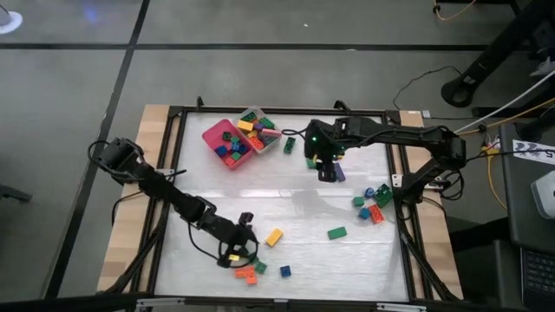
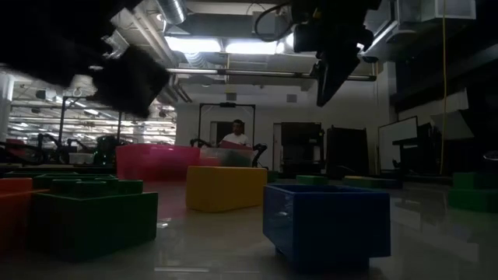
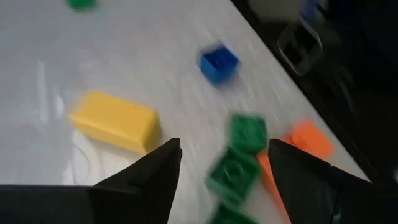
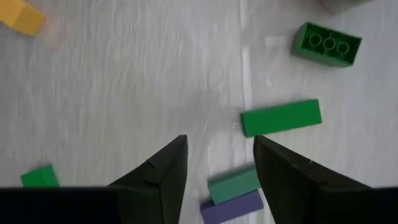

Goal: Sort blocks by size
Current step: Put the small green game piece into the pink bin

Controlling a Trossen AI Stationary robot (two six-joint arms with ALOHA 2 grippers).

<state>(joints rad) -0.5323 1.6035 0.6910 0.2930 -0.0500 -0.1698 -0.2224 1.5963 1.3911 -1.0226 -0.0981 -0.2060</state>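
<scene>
The fingers of the left gripper (image 3: 221,165) stand spread over small green studded plastic bricks (image 3: 239,163) near the counter's (image 1: 347,260) front edge; the right gripper's (image 4: 217,158) are parted, empty. Light, rigid, slick: pinch across flat sides.

The high view looks straight down from well above, taking in the whole table (image 1: 286,217) with floor around it. The low view sits at tabletop level, very near a blue block (image 2: 327,225) at lower right of its frame, facing the room beyond. The left wrist view looks obliquely down, close to the surface; its yellow block (image 3: 115,120) also appears in the high view's lower centre. The right wrist view faces almost straight down, close above the table.
</scene>
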